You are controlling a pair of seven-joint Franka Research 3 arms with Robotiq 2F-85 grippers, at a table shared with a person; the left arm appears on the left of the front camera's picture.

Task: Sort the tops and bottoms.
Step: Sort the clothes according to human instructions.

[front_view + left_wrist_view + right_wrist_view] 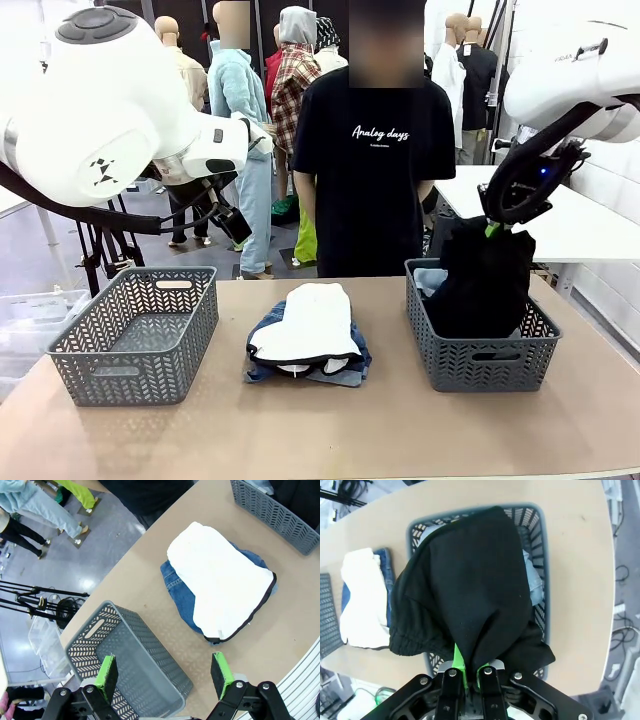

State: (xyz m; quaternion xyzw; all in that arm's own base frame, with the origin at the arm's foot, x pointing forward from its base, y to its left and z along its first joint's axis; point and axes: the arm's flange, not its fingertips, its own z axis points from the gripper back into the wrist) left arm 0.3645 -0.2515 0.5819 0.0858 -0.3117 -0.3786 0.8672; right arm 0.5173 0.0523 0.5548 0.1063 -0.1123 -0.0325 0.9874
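Note:
A pair of black bottoms [487,280] hangs over the right basket [480,362], its lower part inside, with my right gripper [495,228] shut on its upper end. In the right wrist view the pair of black bottoms [470,590] drapes down from my right gripper [467,672] and hides most of the right basket [540,530]. A white top [308,320] lies folded on blue denim bottoms [268,325] at the table's middle. My left gripper [236,228] hovers open, high above the left basket [140,335]. Its wrist view shows my left gripper [164,675] open, with the white top [220,585] and the bottoms [177,582] beyond it.
The left basket [125,650] has nothing in it. A pale blue garment [532,582] lies in the right basket beside the black bottoms. A person in a black printed T-shirt [370,170] stands at the table's far side, hands out of sight. Bare tabletop [330,430] runs along the front.

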